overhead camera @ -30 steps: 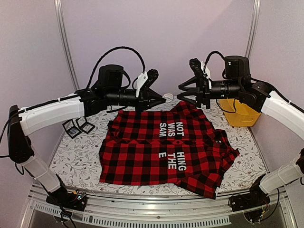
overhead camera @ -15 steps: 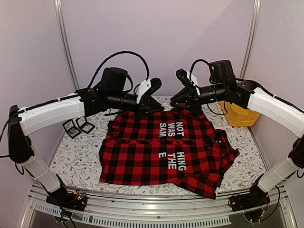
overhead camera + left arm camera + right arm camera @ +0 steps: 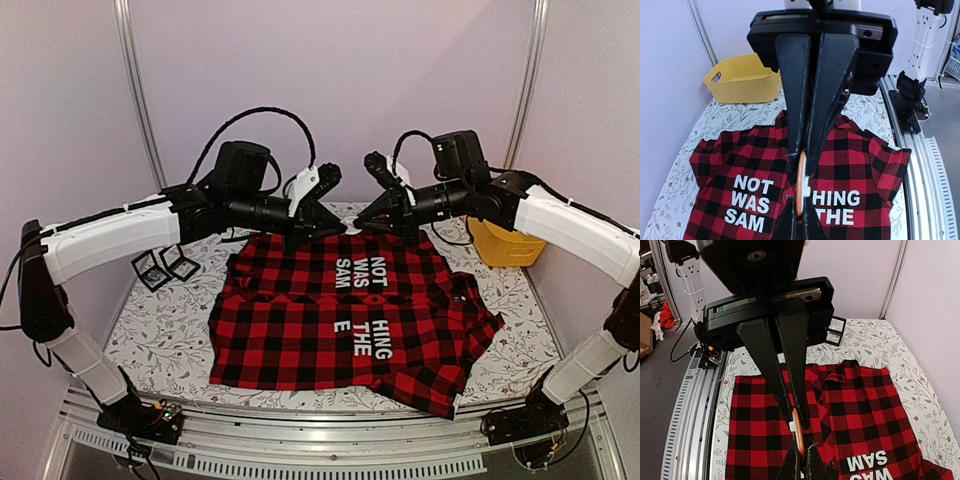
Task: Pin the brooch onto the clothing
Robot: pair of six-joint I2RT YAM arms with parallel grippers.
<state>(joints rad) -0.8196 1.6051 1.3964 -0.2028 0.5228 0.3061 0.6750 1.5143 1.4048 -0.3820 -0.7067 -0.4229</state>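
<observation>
The red-and-black checked shirt (image 3: 350,320) lies flat on the table, white letters facing up; it also shows in the left wrist view (image 3: 855,160) and the right wrist view (image 3: 865,400). My two grippers meet tip to tip in the air above the shirt. The brooch (image 3: 800,192), a thin orange disc with a white back piece, is seen edge-on. My left gripper (image 3: 802,167) is shut on it. My right gripper (image 3: 797,422) grips the same brooch (image 3: 800,437) from the opposite side. From above, the left gripper (image 3: 335,230) and right gripper (image 3: 362,226) nearly touch.
A yellow bin (image 3: 505,245) stands at the back right of the flowered table and shows in the left wrist view (image 3: 740,80). Small black frames (image 3: 160,268) lie at the left, beside the shirt. White frame posts rise at the back corners.
My right gripper has swung left and down to meet the left gripper and closed on the brooch it holds. The left gripper has dipped slightly. The shirt has not moved.
</observation>
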